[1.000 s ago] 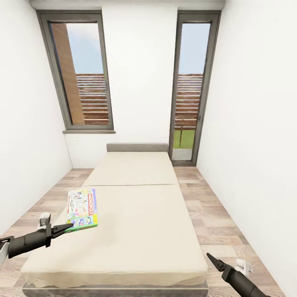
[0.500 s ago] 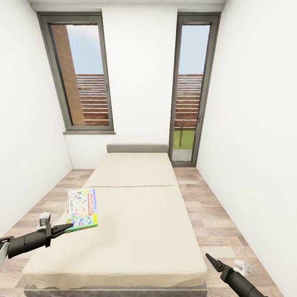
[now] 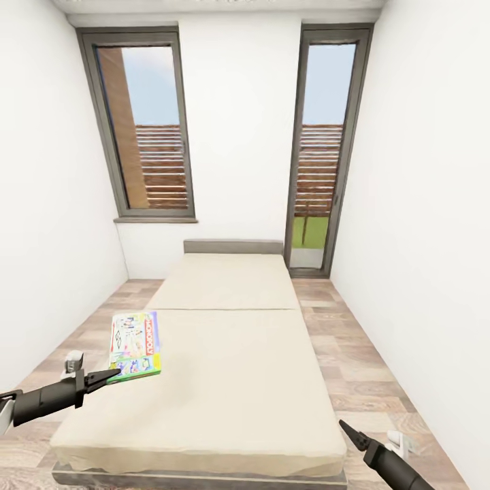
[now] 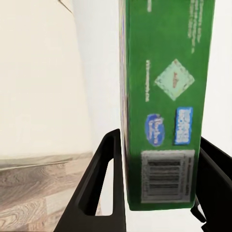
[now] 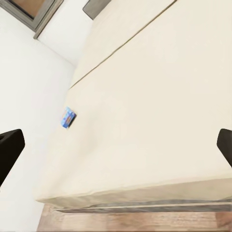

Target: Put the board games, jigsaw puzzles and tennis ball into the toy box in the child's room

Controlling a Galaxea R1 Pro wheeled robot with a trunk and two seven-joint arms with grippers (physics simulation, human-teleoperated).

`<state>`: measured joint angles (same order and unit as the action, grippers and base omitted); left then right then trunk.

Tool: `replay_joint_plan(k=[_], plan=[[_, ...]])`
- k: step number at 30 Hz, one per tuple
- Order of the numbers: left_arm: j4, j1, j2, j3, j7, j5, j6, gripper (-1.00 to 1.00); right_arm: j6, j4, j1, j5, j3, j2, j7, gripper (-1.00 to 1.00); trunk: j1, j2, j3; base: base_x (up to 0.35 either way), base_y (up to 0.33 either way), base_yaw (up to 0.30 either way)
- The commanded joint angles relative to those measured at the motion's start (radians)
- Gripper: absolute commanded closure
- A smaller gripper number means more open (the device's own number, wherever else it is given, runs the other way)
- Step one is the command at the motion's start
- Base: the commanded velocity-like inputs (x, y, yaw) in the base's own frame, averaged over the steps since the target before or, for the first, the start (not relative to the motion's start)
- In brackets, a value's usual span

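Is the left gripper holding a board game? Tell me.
Yes: the left wrist view shows the green edge of the board game between the two fingers of the left gripper, which press against both its sides.

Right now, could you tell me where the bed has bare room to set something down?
Most of the bed is bare: the middle, the right side and the stretch up to the headboard. The taken spot is the left edge a little nearer than the seam, where a small blue box lies.
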<state>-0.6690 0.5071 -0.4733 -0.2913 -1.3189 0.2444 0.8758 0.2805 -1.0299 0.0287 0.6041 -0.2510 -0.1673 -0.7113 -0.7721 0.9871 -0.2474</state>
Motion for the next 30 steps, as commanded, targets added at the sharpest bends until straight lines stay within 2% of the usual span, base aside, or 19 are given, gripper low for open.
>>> replay_joint_plan(k=[1,6,17,25,30], plan=[[0.000,0.001,0.000,0.000,-0.002,0.001,0.009,1.00,0.009,0.000,0.001,0.009,-0.001,0.000,-0.002,-1.00,0.004,-0.006,0.002,-0.195,0.000,0.019],[0.000,0.001,-0.001,0.000,-0.002,0.001,0.009,1.00,0.009,0.001,0.001,0.009,-0.001,0.000,-0.002,-1.00,0.023,-0.041,0.018,-0.190,0.000,0.008],[0.000,0.001,-0.001,0.000,-0.001,0.000,0.009,1.00,0.009,0.002,0.001,0.009,-0.002,0.000,-0.002,-1.00,0.065,-0.118,0.052,-0.016,0.000,0.004],[0.000,0.001,-0.001,0.000,0.000,-0.001,0.009,1.00,0.009,0.003,0.001,0.008,-0.001,0.001,0.002,-1.00,0.096,-0.174,0.077,0.000,0.000,0.199],[0.000,0.001,-0.001,0.000,0.000,-0.003,0.009,1.00,0.009,0.055,0.002,0.005,-0.002,0.000,0.010,-1.00,0.115,-0.209,0.093,0.000,0.000,0.176]])
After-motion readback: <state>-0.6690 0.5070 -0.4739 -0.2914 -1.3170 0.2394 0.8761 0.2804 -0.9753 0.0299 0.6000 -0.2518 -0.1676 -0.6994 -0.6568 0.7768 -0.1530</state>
